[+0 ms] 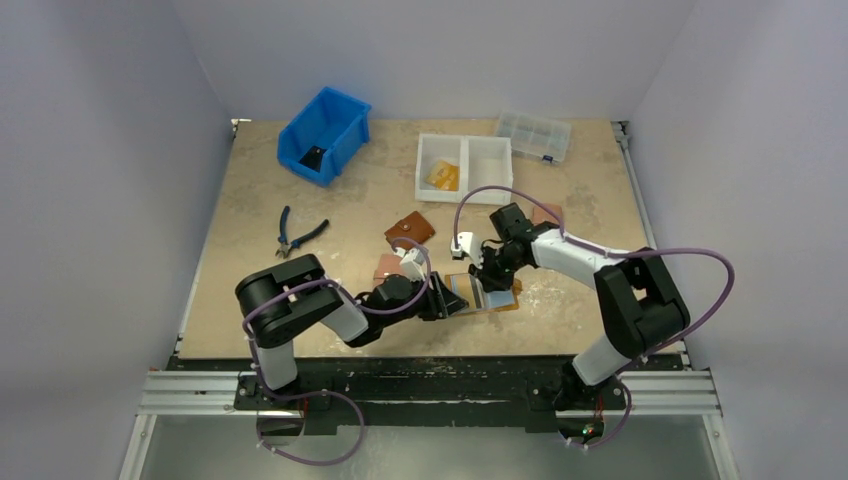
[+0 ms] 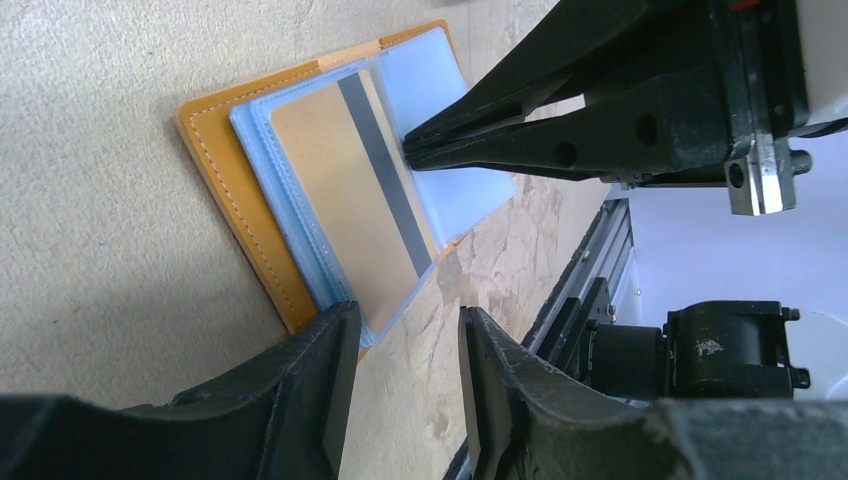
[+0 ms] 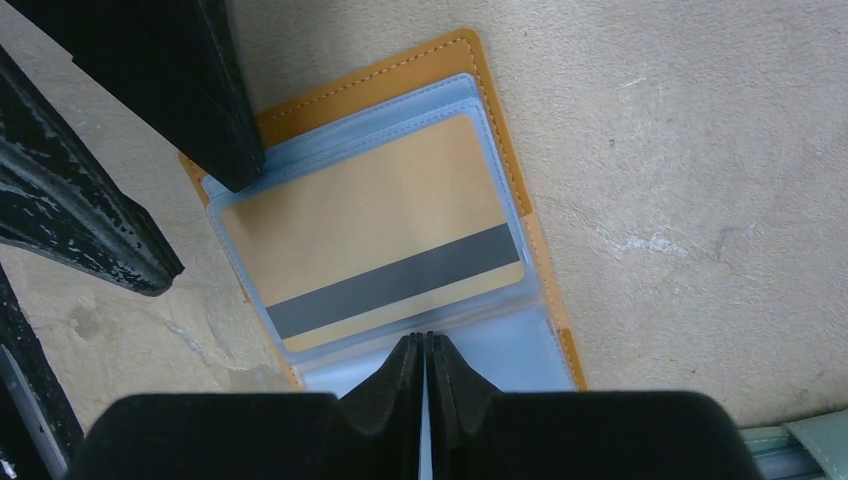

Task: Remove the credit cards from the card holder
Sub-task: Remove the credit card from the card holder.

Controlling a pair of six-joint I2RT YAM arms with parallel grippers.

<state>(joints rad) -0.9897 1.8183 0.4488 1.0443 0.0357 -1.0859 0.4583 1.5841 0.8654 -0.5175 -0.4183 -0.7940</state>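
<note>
Seemingly unfinished — the orange-yellow striped card (image 3: 370, 230) sits sleeved in the open mustard leather card holder (image 3: 440, 55); right gripper (image 3: 424, 345) pinched closed at its edge, left gripper (image 2: 400, 390) splayed.

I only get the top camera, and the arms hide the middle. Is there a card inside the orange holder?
Observer: Yes. One orange-yellow card with a dark stripe sits in a clear sleeve of the open card holder.
Operator: Is the right tool grabbing it?
Observer: No. The right tool has its tips pressed together on the sleeve, just beside the card's striped edge.
Operator: And the left tool?
Observer: The left tool is open, with one finger over the holder's corner. I can't tell if it touches.
</note>
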